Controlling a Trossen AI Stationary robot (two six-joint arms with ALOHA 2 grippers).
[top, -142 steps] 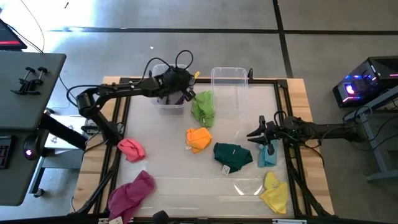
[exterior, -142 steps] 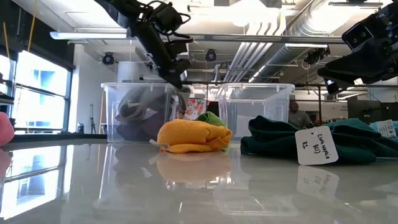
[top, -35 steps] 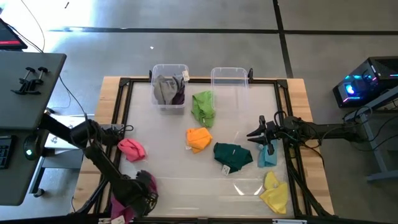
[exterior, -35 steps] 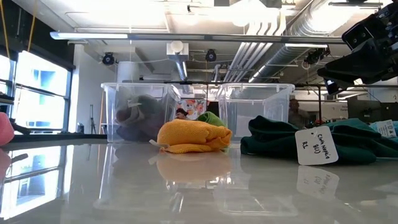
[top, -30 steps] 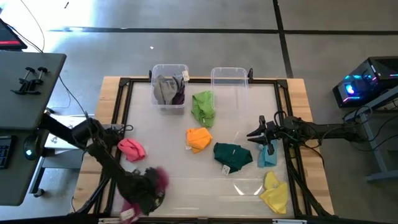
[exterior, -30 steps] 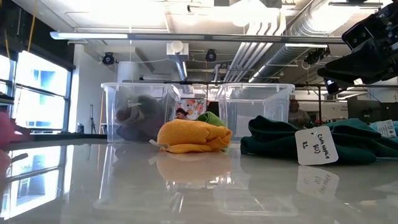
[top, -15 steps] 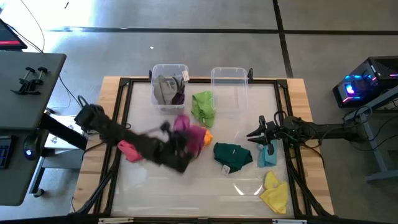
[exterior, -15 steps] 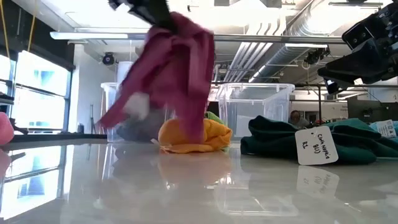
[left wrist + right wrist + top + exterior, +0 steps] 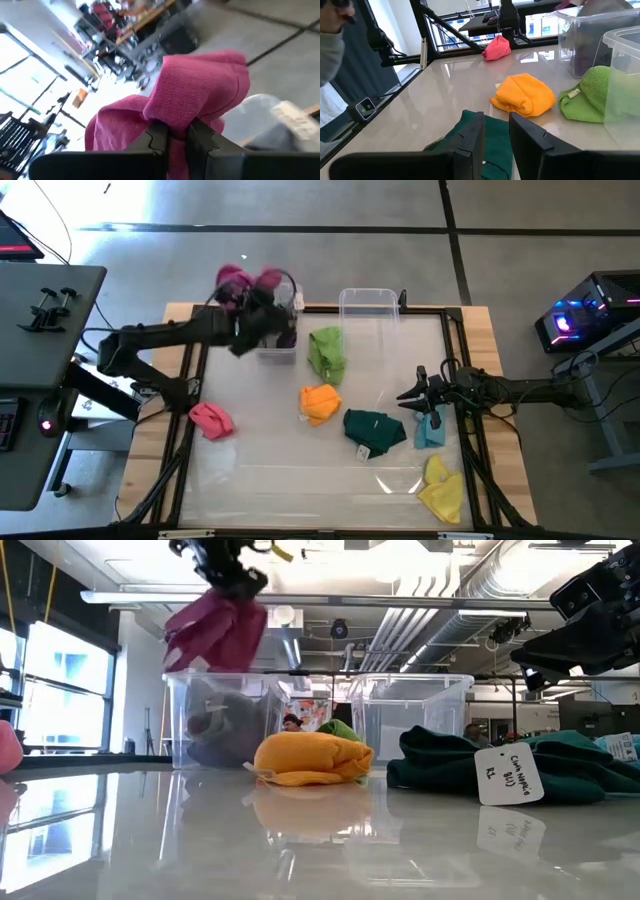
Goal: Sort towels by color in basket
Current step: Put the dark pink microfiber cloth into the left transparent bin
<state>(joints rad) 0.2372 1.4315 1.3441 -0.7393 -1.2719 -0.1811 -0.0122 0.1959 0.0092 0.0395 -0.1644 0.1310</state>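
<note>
Magenta cloth, the magenta towel, hangs bunched from the left gripper, whose two dark fingers pinch together on a fold of it; the cloth spills over and to either side of the fingers, in the air just above the left clear bin at the table's far edge; that bin already holds a grey towel with a dark purple towel beside it. Beside it stands the right clear bin, with the light green towel lying on the table between the two bins; nearer the middle lie the orange towel and the dark green towel, its white tag showing; the pink towel sits near the table's left edge. The right gripper hovers over the table's right side with its fingers slightly parted and nothing between them, just above the light blue towel; the yellow towel lies at the near right corner.
</note>
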